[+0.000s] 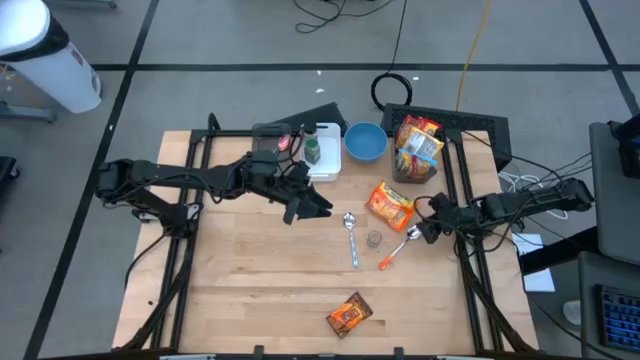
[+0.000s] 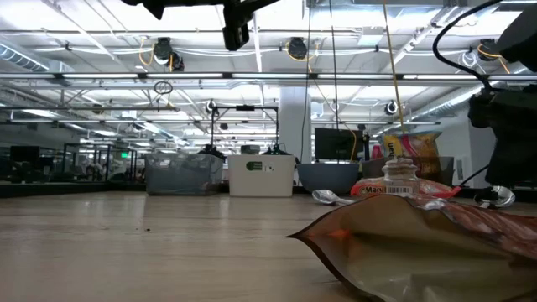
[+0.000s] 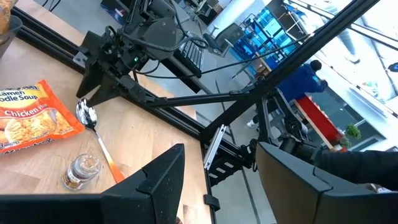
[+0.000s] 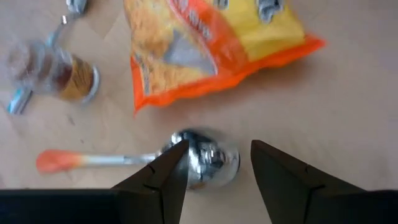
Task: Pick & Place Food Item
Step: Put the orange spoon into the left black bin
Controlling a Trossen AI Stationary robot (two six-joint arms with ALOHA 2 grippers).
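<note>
**Right claw hovering over the orange-handled spoon, noodle packet just beside it**

Going left to right in the high view: the left claw is hanging over the middle of the table, its fingers standing apart and holding nothing. It is only waiting.

Right of centre, an all-metal spoon is lying lengthwise, with a small glass spice jar just beside it. Above them the ramen packet is lying flat — crinkly orange-and-yellow film, likely slippery and soft to pinch. At lower centre another dark snack pouch is lying well apart from the rest.

At the right, the right claw is poised with fingers parted over the shiny bowl of the orange-handled spoon, clamped on nothing. The bowl is rounded, polished metal; the handle is thin and matte.

If the food item is the ramen packet, my judgement is that this claw is aiming wrongly: it should be shifting onto the packet's edge nearest the spoon, coming down low and closing on the sealed rim, where the film is stiffest.
</note>
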